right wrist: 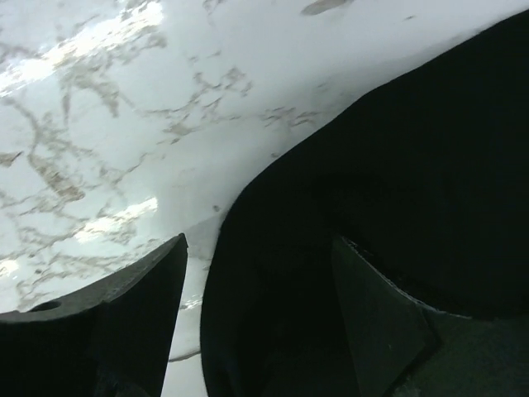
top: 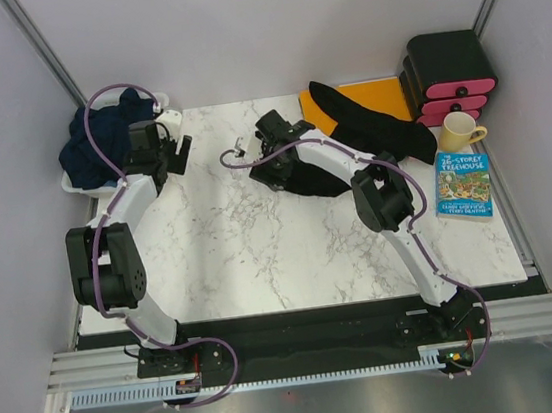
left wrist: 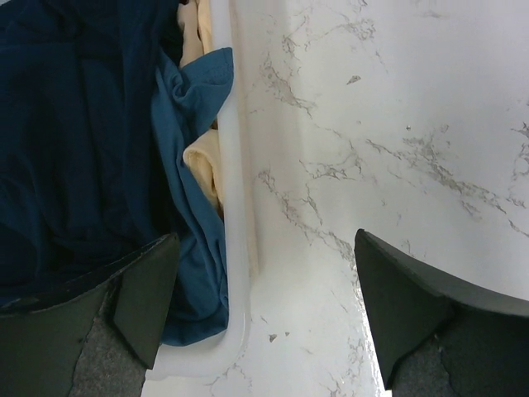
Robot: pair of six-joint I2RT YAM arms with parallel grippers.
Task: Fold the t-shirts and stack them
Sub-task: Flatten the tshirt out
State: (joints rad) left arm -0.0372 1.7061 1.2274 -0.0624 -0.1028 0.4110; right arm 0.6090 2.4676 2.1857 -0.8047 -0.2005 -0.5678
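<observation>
A black t-shirt [top: 377, 129] lies crumpled across the back right of the marble table [top: 220, 244], partly over an orange sheet [top: 379, 98]. My right gripper [top: 276, 166] is at its left end. In the right wrist view the gripper [right wrist: 256, 318] is open, and the edge of the black t-shirt [right wrist: 397, 165] lies between the fingers. Dark navy t-shirts [top: 98, 148] are heaped in a white basket [top: 77, 186] at the back left. My left gripper [top: 181, 152] hovers by the basket's right side. It [left wrist: 264, 318] is open and empty, straddling the basket rim [left wrist: 235, 165], with one finger [left wrist: 140, 306] over the navy t-shirts [left wrist: 74, 141].
A black and pink drawer unit [top: 451, 74] stands at the back right. A yellow mug [top: 460, 130] and a book [top: 463, 186] lie in front of it. Grey walls close in the left, back and right. Some cream cloth [left wrist: 202, 169] shows in the basket.
</observation>
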